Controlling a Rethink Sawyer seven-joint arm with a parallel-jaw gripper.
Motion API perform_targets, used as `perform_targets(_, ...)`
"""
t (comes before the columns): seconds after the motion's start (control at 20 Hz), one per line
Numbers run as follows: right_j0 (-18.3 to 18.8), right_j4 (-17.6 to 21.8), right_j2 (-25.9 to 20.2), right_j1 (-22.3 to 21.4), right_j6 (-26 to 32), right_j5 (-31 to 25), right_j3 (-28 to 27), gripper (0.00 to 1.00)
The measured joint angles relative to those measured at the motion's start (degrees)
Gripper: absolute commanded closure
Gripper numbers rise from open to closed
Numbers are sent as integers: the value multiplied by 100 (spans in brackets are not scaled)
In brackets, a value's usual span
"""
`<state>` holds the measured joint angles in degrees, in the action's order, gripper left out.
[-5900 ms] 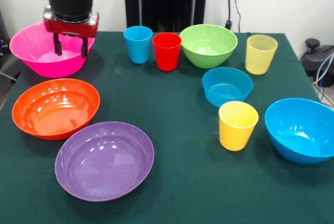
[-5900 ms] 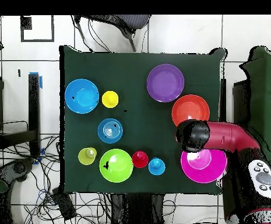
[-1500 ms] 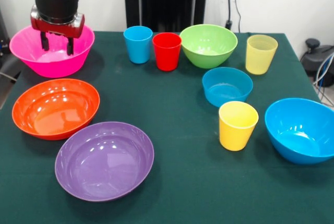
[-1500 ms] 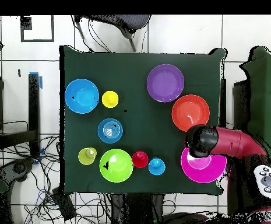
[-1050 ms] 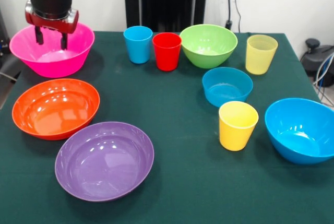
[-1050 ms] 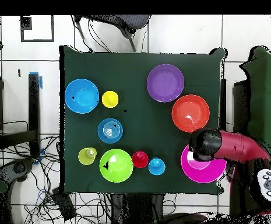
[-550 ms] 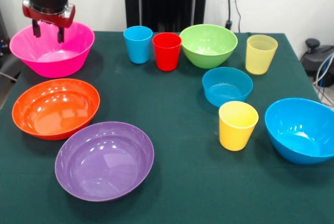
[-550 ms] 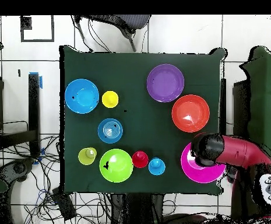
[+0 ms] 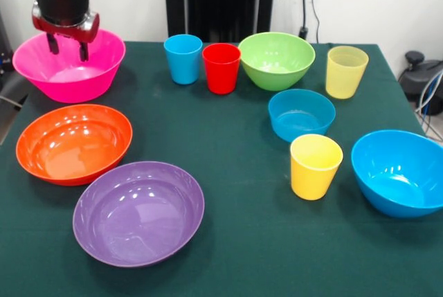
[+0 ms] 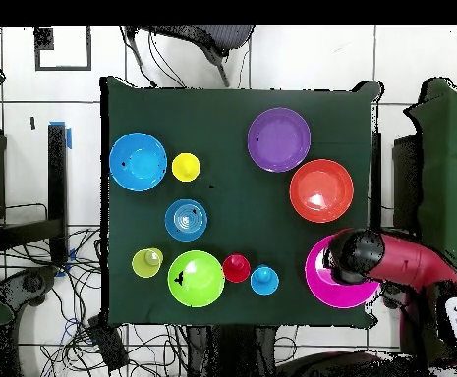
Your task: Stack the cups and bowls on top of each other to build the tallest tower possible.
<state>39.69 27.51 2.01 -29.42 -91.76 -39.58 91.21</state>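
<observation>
Hovering over the pink bowl [image 9: 68, 65] at one far corner of the counter [image 9: 242, 172], the hand [image 9: 67, 44] is sitting spread apart and empty, its two fingers [image 9: 52, 43] hanging over the middle of the bowl. Nothing is getting stacked yet: every bowl is resting right side up and alone, with the orange bowl [image 9: 74, 143] and purple bowl [image 9: 138, 212] lining up along the same side edge. The blue cup [image 9: 183, 59] and red cup [image 9: 221, 68] are touching along the far edge beside the green bowl [image 9: 277, 60].

My guess at the risk: that glossy sloped rim is looking slippery, so a pinch on it could be sliding off, or tipping the bowl and dragging it off the corner. Coming down off-centre could also be shoving it instead of gripping.
</observation>
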Motion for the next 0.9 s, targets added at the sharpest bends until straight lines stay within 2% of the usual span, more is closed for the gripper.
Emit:
perform_targets(0.3,406,-150,-132,172,0,0,-2,0)
perform_targets(0.9,499,-152,-279,451,0,1,-3,0)
